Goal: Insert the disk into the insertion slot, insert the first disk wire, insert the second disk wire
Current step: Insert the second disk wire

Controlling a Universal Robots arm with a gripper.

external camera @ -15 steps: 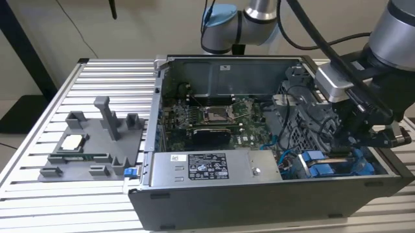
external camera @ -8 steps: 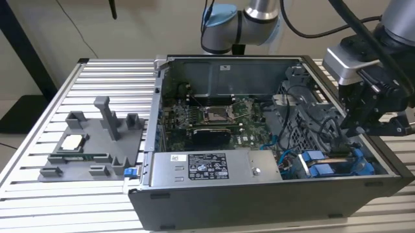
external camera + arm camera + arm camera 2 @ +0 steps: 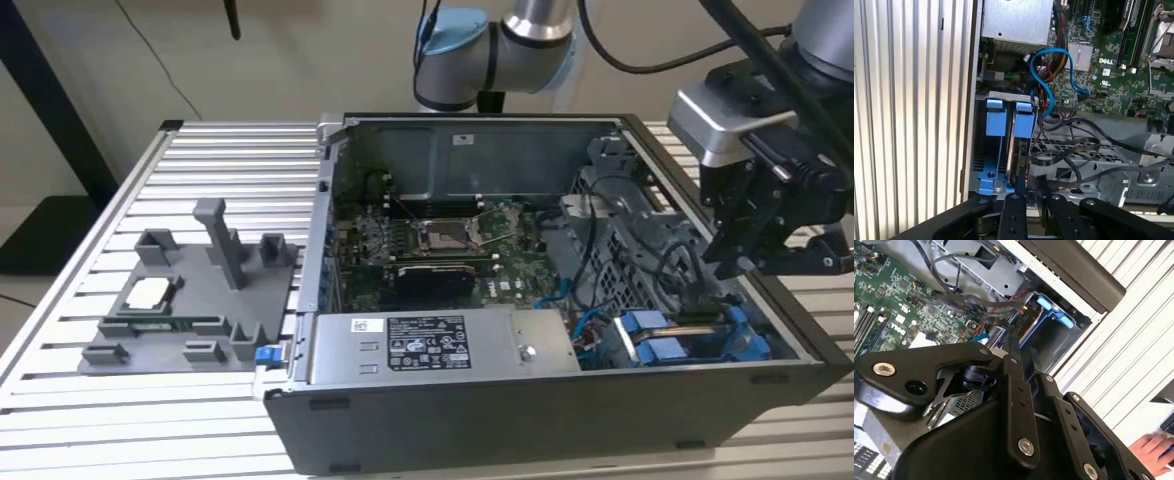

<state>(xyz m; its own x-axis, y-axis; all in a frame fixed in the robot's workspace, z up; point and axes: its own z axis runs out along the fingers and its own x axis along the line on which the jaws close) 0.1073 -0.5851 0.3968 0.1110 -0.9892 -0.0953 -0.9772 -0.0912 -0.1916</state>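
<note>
The disk (image 3: 1024,120) stands on edge in its blue carrier inside the insertion slot (image 3: 985,155), at the front corner of the open computer case on the exterior view's right; its blue handle (image 3: 663,345) shows there beside a second blue fitting. My gripper (image 3: 721,268) hangs just above that bay. In both wrist views its black fingers (image 3: 1021,187) stand close together over the end of the disk, part open above a black disk wire (image 3: 1054,159) that runs off across the perforated bay wall. The blue carrier (image 3: 1054,310) lies just beyond the fingertips (image 3: 1014,347).
A grey labelled power-supply box (image 3: 427,345) lies along the case's front, with the motherboard (image 3: 441,245) behind it. A blue data cable (image 3: 1046,75) loops above the bay among other cables. A grey fixture (image 3: 187,300) sits on the slatted table (image 3: 80,400). A hand (image 3: 1154,447) rests nearby.
</note>
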